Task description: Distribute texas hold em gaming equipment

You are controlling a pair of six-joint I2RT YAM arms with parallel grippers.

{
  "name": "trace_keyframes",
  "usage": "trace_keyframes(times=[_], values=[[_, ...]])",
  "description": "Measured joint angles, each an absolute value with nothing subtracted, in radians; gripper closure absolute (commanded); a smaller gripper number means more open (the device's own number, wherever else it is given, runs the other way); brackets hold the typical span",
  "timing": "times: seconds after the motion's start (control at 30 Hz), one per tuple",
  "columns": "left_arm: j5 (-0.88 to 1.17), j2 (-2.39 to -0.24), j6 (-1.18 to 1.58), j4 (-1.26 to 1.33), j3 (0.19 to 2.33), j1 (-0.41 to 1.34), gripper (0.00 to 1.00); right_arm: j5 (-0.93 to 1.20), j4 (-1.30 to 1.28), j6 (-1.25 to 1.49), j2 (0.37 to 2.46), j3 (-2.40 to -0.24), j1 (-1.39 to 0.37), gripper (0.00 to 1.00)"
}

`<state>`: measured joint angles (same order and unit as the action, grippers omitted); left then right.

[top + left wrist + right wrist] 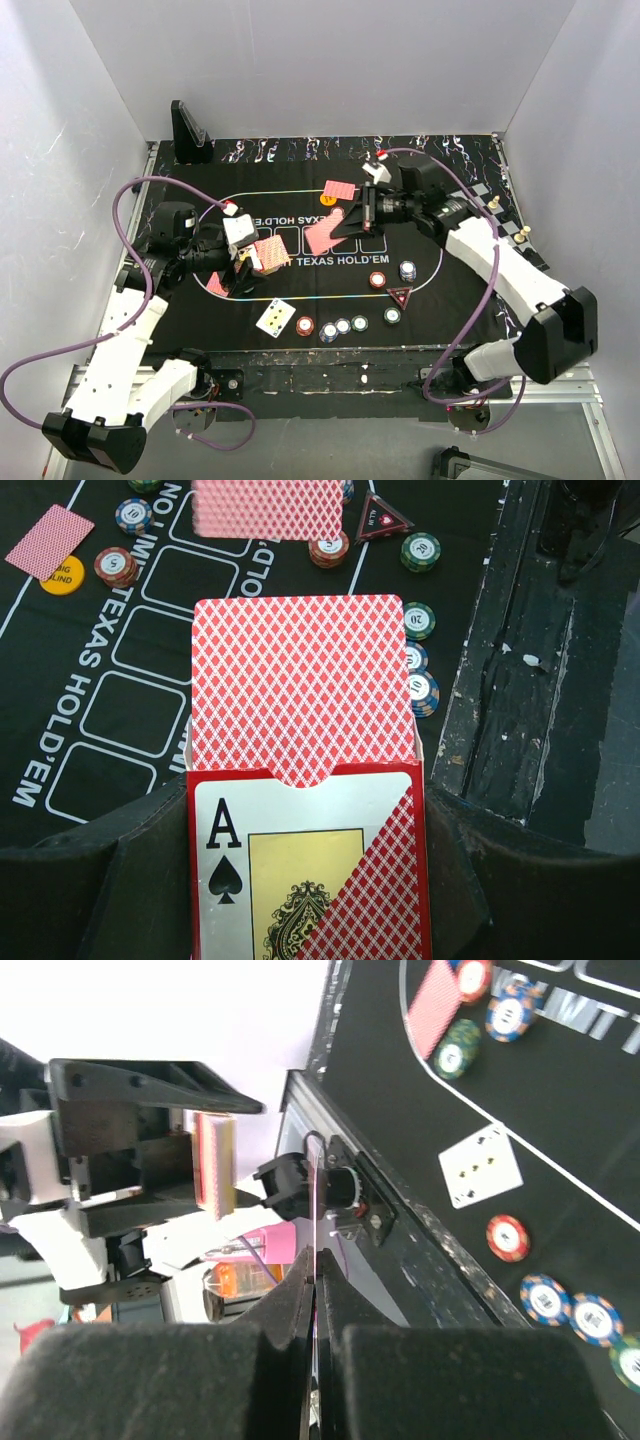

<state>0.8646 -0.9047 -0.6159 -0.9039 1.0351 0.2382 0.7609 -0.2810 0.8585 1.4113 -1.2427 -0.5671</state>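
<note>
Playing cards with red backs are seen standing in an open card box. The box is clamped between the pads of the left gripper above the left end of the black mat. The left arm is stretched forward from its base and bent inward at the wrist, so that the box mouth is turned toward the middle of the table.

One single card is pinched by its edge in the closed right gripper. It is held tilted above the mat's centre, near the deck but not touching it. The right arm is folded at a raised elbow on the far right, and its forearm is extended leftward across the mat.

A face-up card is laid near the mat's near edge, with a row of chips just beside it. A triangular marker is set to their right. A face-down card is laid farther back, touching an orange chip.
</note>
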Motion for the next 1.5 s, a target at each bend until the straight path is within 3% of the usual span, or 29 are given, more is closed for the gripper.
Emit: trace_keyframes(times=[0.43,1.5], values=[[0.876,-0.887,-0.616,-0.905,1.035,0.238,1.00,0.653,-0.341,0.804,1.283,-0.780,-0.418,0.99],[0.894,-0.875,-0.628,-0.934,1.023,0.238,1.00,0.556,-0.343,0.775,1.177,-0.542,-0.405,0.99]])
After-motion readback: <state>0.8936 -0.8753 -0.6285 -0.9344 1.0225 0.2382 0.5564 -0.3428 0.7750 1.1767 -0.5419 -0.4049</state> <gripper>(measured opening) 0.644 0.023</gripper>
